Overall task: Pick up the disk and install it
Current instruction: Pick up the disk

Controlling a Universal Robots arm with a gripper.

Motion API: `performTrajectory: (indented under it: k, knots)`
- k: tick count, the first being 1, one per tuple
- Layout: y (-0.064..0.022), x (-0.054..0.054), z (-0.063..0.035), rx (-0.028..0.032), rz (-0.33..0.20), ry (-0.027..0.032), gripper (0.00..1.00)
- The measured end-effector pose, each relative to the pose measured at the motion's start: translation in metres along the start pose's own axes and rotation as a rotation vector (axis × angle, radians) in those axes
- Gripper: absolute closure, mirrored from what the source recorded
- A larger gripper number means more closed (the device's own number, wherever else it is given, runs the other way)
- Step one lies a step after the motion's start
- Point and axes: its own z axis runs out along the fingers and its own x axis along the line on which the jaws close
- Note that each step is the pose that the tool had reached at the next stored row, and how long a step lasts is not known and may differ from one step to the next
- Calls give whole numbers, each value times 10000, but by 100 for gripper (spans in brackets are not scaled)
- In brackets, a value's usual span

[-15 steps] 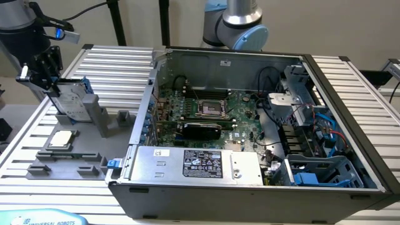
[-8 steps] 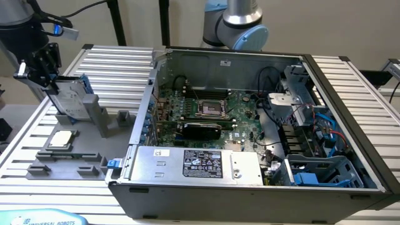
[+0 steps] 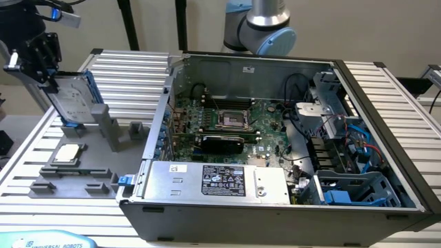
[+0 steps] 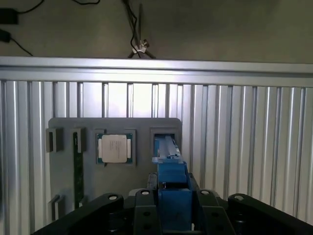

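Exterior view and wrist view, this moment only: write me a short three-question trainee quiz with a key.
1. True or false: the processor chip lies on the grey tray.
2. Fill in: the computer case lies ___ (open/closed), its board showing.
3. The gripper is: A) open over the chip, B) clamped on the disk, C) inside the case.
Key: 1 true; 2 open; 3 B.

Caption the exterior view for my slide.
Gripper clamps the upright disk at the grey fixture tray, beside the open computer case.
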Motion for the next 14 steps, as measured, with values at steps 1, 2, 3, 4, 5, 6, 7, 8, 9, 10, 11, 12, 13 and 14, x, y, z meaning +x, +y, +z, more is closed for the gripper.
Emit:
performTrajectory:
  k: [1, 2, 3, 4, 5, 6, 7, 8, 9, 10, 11, 12, 13, 14]
  knots:
    - [-4, -1, -45, 1, 0, -1, 67]
    - [-9, -2, -91, 0, -1, -1, 67]
    - [-14, -3, -136, 1, 0, -1, 67]
    - [-21, -4, -181, 1, 0, -2, 67]
    - [-28, -4, -226, 1, -1, -1, 67]
    - [-37, -5, -271, 0, 0, -1, 67]
    - [-47, -6, -317, 2, 0, -2, 67]
    - [-58, -7, -363, 0, 0, -1, 67]
    - [-71, -7, -409, 2, 0, -2, 67]
    - [-85, -8, -454, 1, 0, -1, 67]
    - [-102, -9, -500, -1, 0, 0, 67]
    - [-122, -10, -544, 2, -1, -2, 67]
    - [-143, -10, -589, 2, -1, -2, 67]
    - [-167, -11, -635, 1, -3, -2, 67]
